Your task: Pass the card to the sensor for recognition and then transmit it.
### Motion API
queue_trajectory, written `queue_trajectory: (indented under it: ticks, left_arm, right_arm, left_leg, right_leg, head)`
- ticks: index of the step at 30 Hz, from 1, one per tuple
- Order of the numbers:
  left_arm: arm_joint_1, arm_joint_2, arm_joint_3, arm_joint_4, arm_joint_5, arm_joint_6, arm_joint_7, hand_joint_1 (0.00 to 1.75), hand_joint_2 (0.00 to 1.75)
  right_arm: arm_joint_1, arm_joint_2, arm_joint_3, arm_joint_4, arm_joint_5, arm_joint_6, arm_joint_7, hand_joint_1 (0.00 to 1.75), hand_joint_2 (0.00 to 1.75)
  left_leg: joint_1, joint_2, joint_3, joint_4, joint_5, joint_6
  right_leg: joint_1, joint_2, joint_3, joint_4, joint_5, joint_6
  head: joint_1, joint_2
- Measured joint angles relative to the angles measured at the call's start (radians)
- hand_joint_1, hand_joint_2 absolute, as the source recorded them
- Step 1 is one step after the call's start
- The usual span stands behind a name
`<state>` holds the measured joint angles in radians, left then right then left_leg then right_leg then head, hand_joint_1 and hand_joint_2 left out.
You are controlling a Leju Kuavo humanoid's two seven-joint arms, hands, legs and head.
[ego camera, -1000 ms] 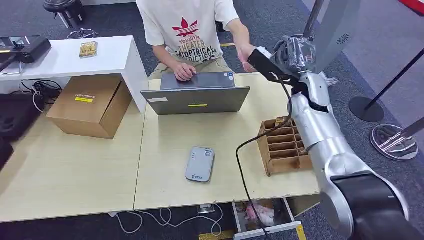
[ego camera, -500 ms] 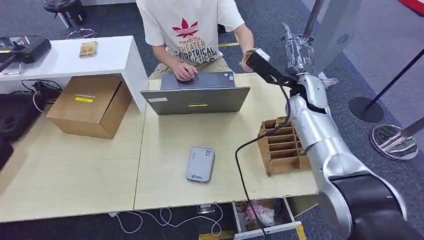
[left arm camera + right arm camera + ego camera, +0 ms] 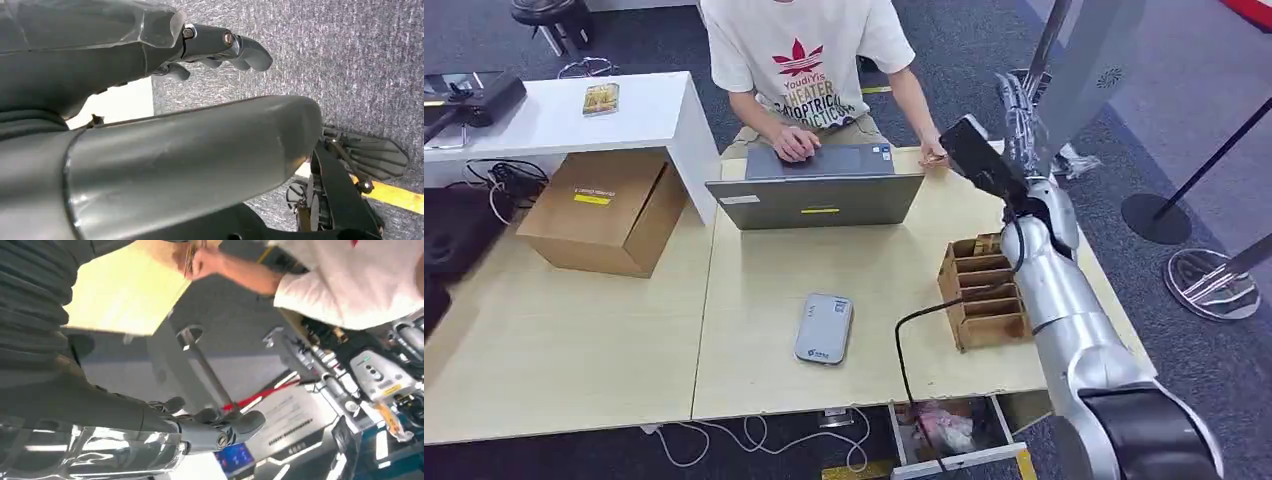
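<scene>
The card [image 3: 933, 158] is a small tan piece pinched in the person's hand [image 3: 927, 152], which rests on the table edge beside the laptop. In the right wrist view the same card [image 3: 190, 251] shows edge-on in that hand. My right hand [image 3: 1016, 108] is raised to the right of it, fingers up and apart, holding nothing; its fingers [image 3: 220, 428] show bare. The grey sensor [image 3: 824, 328] lies flat mid-table, well below and left of my right hand. My left hand [image 3: 210, 42] hangs over grey carpet with its fingers loose and nothing in them.
A person in a white T-shirt [image 3: 804, 60] sits behind the open laptop [image 3: 819, 190]. A wooden slotted organiser [image 3: 982, 290] stands under my right forearm. A cardboard box [image 3: 604, 210] and a white side table [image 3: 554, 110] are at the left. Stanchion bases [image 3: 1209, 280] stand on the floor at the right.
The person's hand took the card away from my right hand and lowered it to the table by the laptop. My right arm swung back to the right, hand opened.
</scene>
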<state>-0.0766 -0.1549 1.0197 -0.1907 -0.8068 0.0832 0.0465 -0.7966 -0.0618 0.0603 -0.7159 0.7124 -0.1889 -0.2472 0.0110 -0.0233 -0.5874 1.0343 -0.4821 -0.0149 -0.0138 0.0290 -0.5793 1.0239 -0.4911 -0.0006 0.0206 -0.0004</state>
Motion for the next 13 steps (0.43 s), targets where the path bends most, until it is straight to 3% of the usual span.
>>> queue_trajectory:
  ticks: [7,13]
  left_arm:
    - [0.000,-0.001,0.013,0.000,0.006,0.008,0.004,0.00,0.00]
    - [0.000,-0.006,0.035,0.000,0.028,0.027,0.012,0.00,0.00]
  right_arm:
    - [0.093,0.012,-0.018,-0.122,-0.234,0.119,-0.009,0.00,1.75]
    - [0.169,0.013,-0.015,-0.215,-0.338,0.178,-0.012,0.00,1.75]
  left_leg:
    - [0.000,0.000,0.000,0.000,0.000,0.000]
    - [0.000,0.000,0.000,0.000,0.000,0.000]
  right_leg:
    - [0.000,0.000,0.000,0.000,0.000,0.000]
    - [0.000,0.000,0.000,0.000,0.000,0.000]
  head:
    - [0.000,0.000]
    - [0.000,0.000]
